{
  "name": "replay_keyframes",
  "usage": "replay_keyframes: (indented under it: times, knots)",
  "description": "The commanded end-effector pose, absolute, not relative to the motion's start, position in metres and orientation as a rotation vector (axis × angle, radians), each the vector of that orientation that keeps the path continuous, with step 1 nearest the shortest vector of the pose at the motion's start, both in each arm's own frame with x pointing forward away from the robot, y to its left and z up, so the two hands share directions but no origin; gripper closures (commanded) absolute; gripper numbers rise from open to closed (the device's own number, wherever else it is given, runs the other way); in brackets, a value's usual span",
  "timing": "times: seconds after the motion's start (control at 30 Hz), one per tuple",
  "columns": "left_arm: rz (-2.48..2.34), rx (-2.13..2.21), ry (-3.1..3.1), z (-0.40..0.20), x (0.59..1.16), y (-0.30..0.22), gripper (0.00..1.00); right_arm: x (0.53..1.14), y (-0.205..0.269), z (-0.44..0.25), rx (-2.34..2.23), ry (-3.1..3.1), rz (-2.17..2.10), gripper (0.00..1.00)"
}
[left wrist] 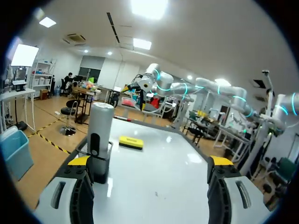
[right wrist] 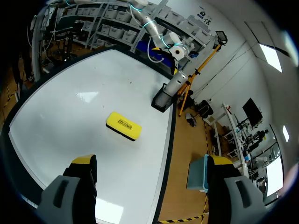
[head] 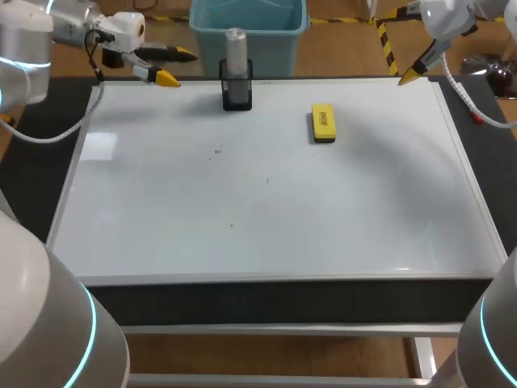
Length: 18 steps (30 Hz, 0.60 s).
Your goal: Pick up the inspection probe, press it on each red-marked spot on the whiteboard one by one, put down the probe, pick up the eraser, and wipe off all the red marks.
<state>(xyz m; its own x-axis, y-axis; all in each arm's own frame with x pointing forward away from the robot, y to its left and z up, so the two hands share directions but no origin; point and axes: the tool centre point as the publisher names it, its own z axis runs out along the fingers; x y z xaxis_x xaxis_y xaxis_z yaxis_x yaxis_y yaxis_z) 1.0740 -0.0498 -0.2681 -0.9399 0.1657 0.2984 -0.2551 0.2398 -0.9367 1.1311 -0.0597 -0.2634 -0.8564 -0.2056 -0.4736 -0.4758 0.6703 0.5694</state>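
Head view: a glossy white rectangular whiteboard (head: 266,218) covered the dark counter (head: 242,295). A silver cylindrical probe (head: 235,50) stood upright in a black holder (head: 237,90) at the far edge, with a yellow block eraser (head: 323,123) nearby.

Left wrist view: the left pincer (left wrist: 149,163) was released, the probe just ahead.

Right wrist view: the right pincer (right wrist: 152,161) was released, the eraser ahead.

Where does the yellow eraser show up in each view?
Head view: eraser on the whiteboard, right of the probe.
Left wrist view: eraser ahead of the left hand, just past the probe.
Right wrist view: eraser ahead of the right hand, short of the probe.
Shared landmark: the upright probe.
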Motion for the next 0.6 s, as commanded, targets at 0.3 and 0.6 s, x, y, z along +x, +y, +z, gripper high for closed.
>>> replay_keyframes:
  times: [0.3,0.6]
  knots:
    - [1.827,1.363,-2.924,-0.243,0.97,-0.035,0.0,1.131,-0.06,-0.263,-0.539,2.519,1.004,0.0]
    - [1.861,1.343,-2.907,-0.243,0.97,-0.034,0.0,1.131,-0.06,-0.263,-0.539,2.519,1.004,0.0]
